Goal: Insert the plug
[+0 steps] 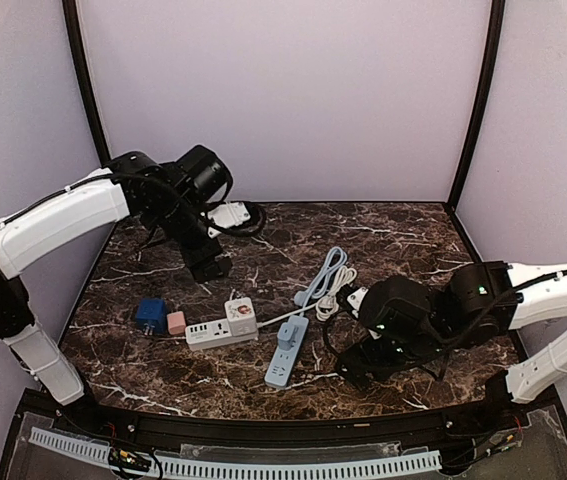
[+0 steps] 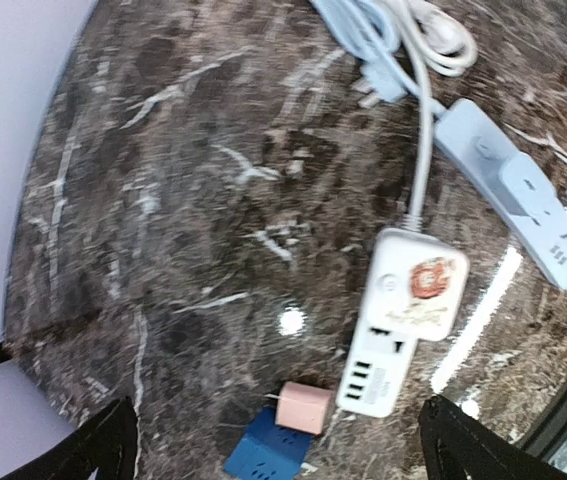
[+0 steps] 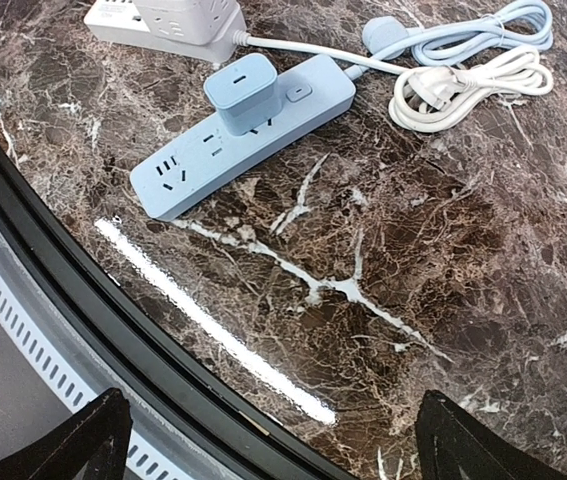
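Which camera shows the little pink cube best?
The left wrist view. There the pink cube is large and close, sitting between the blue cube and the end of the white power strip. The top view shows the pink cube only as a small speck. The right wrist view misses it.

Two power strips (image 1: pixel 221 328) (image 1: pixel 281 368); three coloured adapters (image 1: pixel 149 313) (image 1: pixel 176 322) (image 1: pixel 289 335) (one seated); two cables (image 1: pixel 325 277) (image 1: pixel 338 300).

Coiled cords (image 1: pixel 329 284) crowd behind the blue strip (image 1: pixel 278 372).
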Available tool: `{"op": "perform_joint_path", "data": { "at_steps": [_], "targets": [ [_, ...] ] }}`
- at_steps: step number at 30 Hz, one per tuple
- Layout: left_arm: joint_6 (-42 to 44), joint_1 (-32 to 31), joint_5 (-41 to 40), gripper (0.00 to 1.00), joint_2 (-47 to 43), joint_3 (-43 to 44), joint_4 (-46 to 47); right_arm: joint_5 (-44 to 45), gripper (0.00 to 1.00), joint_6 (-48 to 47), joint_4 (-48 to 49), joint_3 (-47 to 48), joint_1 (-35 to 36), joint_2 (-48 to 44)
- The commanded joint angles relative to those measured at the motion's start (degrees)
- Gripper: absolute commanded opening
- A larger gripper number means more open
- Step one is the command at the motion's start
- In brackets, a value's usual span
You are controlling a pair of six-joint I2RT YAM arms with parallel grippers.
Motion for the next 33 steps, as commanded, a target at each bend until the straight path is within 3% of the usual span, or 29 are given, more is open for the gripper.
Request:
{"op": "perform_joint_path", "data": {
  "at_steps": [1, 2, 11, 20, 33],
  "targets": [
    [-6.9, 1.7, -18.0, 0.99, -6.6, 1.4, 0.1, 2.4, 0.99, -1.0, -1.6, 2.7, 0.6, 1.4],
    [-8.2, 2.1, -23.8, 0.99, -7.2, 1.4, 0.2, 3.0, 0.99, -1.0, -2.1, 3.2, 0.7, 1.8],
    [-18.5, 3.4, -37.1, 0.99, -16.1, -4.0, -0.9, 7.2, 0.99, -1.5, -4.8, 5.8, 0.6, 4.5],
    [-33.9, 4.2, -34.7, 0.99, -20.5, -7.4, -11.7, 6.8, 0.99, -3.9, -3.3, 6.5, 0.6, 7.4],
    [-50.6, 9.0, -19.8, 0.99, -24.4, -13.5, -22.5, 7.0, 0.99, -8.4, -0.5, 8.5, 0.4, 10.8]
  ]
}}
